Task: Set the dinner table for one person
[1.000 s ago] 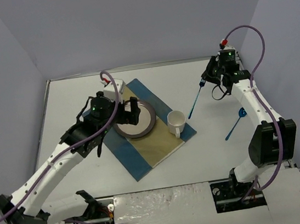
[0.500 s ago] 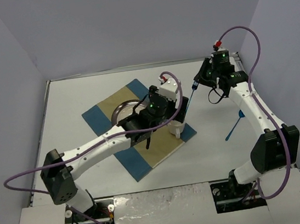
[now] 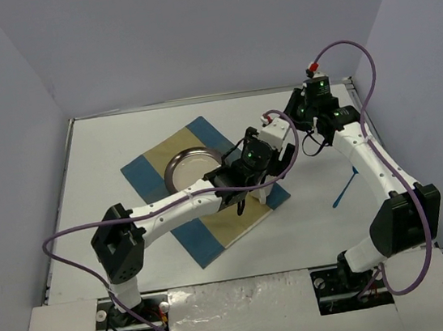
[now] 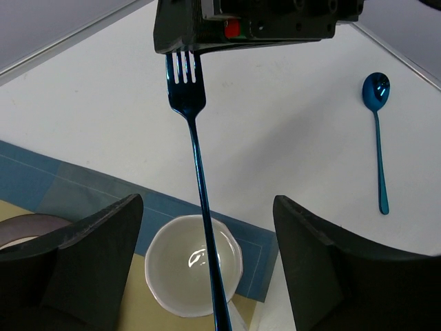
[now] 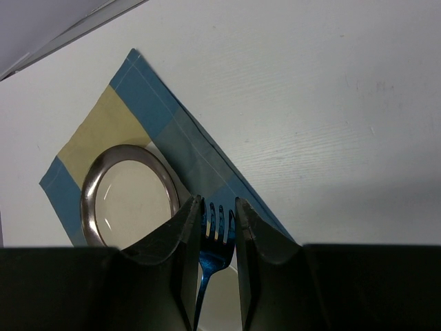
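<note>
Tableware numbers one fork [image 4: 185,96], one spoon [image 4: 377,138], one cup [image 4: 176,265], one plate [image 5: 131,200].

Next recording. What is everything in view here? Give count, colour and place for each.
dinner table: 1, white, under everything
placemat: 1, blue and tan, angled, left of the table's centre
plate: 1, silver rim, pale centre, on the placemat
cup: 1, white, on the placemat's right corner
fork: 1, blue, in the air over the cup
spoon: 1, blue, on bare table right of the placemat
left end effector: 1, black, open, fingers either side of the fork's handle
right end effector: 1, black, shut on the fork's head
</note>
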Robot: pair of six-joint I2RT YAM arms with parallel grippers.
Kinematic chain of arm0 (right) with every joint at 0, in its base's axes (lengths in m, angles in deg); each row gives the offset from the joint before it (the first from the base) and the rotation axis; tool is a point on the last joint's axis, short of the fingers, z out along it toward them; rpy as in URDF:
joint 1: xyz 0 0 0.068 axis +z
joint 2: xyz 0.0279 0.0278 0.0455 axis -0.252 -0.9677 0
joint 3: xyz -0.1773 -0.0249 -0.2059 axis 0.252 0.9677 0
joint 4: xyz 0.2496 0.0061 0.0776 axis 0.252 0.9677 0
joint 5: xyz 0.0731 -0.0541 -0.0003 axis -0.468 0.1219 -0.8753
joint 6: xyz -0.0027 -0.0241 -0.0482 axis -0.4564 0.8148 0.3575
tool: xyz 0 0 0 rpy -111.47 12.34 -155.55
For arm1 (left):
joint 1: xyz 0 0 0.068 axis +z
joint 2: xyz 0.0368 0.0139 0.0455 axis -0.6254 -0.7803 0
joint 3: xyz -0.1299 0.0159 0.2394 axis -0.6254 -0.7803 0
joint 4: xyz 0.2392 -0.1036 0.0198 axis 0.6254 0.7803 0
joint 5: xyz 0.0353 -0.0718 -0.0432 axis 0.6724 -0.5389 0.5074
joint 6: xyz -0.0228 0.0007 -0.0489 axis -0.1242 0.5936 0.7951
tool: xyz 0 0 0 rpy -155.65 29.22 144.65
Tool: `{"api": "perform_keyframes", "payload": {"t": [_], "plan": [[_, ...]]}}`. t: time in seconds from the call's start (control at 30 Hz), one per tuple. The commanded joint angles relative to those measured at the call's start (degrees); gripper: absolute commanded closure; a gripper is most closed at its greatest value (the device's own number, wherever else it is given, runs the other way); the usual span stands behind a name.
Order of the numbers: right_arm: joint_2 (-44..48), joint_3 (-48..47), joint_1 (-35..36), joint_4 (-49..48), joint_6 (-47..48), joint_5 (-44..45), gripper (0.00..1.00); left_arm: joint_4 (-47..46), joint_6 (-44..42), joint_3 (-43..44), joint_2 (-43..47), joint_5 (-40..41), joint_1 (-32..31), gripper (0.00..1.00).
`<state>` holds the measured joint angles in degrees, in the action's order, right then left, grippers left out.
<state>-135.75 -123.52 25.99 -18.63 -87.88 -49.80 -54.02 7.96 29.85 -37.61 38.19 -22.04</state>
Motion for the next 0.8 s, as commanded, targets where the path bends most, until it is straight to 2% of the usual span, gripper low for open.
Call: {"api": "perform_keyframes", "payload": {"t": [0.0, 0.37, 0.77], "plan": [[2.5, -1.3, 0.6, -1.8, -0.8, 0.6, 1.0, -3.4, -1.1, 5.1, 0.2, 2.7, -0.2, 0.29], [3.4, -0.6, 1.2, -1.8, -0.7, 1.5, 1.0, -0.2, -0.8, 7.4, -2.5, 5.4, -0.2, 0.48], [3.5, -0.1, 1.6, -1.8, -1.0, 1.7, 1.0, 1.2, 0.4, 7.2, -3.8, 5.7, 0.0, 0.55]]}}
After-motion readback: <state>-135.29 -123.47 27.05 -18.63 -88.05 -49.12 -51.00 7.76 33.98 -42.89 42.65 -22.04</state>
